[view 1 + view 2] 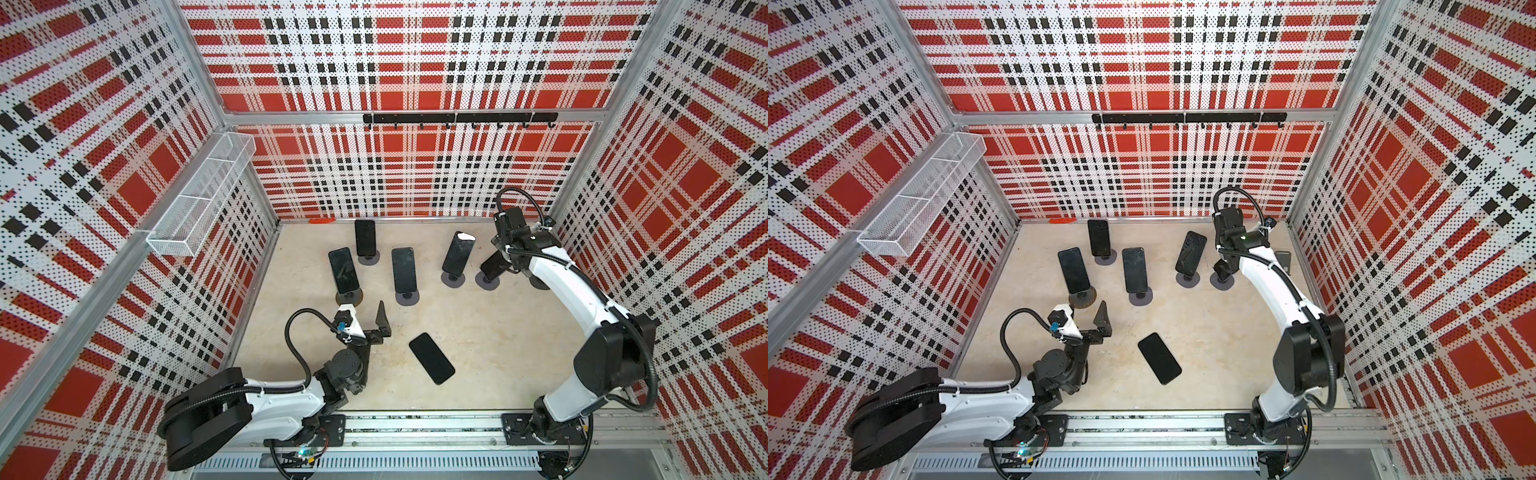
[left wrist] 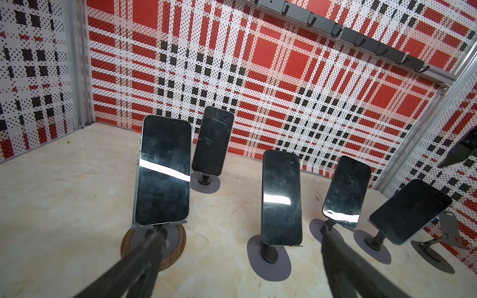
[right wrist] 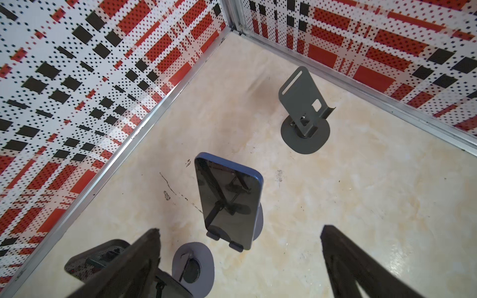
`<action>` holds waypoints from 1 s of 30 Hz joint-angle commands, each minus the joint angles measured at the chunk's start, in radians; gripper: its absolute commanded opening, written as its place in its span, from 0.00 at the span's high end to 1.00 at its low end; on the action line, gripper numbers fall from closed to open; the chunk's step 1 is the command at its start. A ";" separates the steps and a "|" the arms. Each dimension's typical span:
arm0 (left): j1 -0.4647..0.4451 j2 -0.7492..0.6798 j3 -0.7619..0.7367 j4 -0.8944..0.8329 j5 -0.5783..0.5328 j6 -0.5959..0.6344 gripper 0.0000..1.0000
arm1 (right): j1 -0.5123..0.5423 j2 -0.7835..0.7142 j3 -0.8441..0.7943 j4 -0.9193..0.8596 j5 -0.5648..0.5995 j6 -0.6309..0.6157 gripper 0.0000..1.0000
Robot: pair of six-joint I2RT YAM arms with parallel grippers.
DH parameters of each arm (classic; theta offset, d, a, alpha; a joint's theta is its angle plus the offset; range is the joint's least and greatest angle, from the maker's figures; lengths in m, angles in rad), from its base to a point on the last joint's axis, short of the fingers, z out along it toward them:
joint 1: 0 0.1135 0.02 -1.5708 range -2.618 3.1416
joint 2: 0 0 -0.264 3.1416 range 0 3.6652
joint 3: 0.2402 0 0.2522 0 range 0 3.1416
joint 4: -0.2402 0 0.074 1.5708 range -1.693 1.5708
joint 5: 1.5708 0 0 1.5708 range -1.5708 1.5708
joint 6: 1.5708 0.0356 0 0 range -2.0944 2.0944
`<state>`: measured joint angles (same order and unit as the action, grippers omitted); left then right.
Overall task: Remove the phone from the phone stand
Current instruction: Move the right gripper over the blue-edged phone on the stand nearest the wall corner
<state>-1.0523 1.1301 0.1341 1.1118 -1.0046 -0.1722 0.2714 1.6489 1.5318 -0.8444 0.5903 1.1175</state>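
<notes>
one flat phone lies on open floor, apart from the stands.

The walls wore red, white and black dotted plaid; the tabletop was mottled cream. Behind the black flat phone, the stand bases were grey, one rimmed base wood-brown; farthest right of it stood the blue-edged phone.

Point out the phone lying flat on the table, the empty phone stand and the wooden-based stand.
flat phone [image 1: 431,358]: in a top view, middle of its upper face.
empty phone stand [image 3: 300,95]: right wrist view, its back plate.
wooden-based stand [image 2: 182,242]: left wrist view, wooden rim of its base.
</notes>
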 commanded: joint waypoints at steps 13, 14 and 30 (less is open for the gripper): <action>-0.014 -0.022 0.007 -0.009 -0.033 0.011 0.02 | -0.076 0.174 0.257 -0.283 -0.022 0.157 0.00; -0.013 -0.022 0.008 -0.009 -0.039 0.010 0.02 | -0.081 0.193 0.286 -0.307 -0.025 0.155 0.00; -0.017 -0.003 0.019 -0.020 -0.026 0.002 0.02 | -0.113 0.371 0.549 -0.413 0.015 0.176 0.00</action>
<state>-1.0630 1.1198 0.1341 1.0988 -1.0241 -0.1722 0.1669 1.9984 2.0521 -1.2209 0.5632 1.2640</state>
